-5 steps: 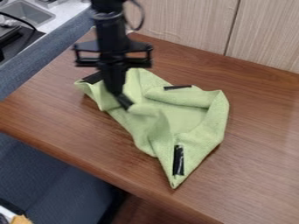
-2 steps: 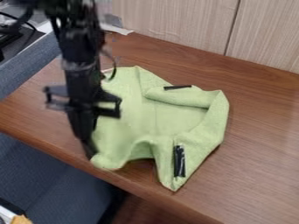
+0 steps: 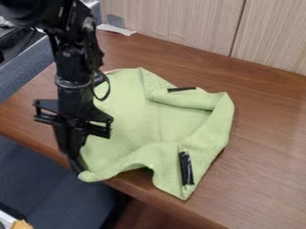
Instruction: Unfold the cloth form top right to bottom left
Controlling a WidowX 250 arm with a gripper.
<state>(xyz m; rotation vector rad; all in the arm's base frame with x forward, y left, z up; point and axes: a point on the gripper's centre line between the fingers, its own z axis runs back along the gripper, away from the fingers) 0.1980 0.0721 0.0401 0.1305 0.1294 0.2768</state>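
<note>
Wooden table [image 3: 263, 179]: cloth [image 3: 170, 123] spread beside pincer [image 3: 78, 170], corner [image 3: 88, 176] clamped in it. Corner to be pulled taut, lowered gently (table edge [image 3: 30, 146] near pincer), then released.

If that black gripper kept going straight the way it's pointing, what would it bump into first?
Most likely the green cloth: the gripper points down at its lower-left corner. Past that, it could be the table's edge or the blue seat; depth is hard to judge.

One cloth [image 3: 128, 120], two black strips [image 3: 186, 169]
</note>
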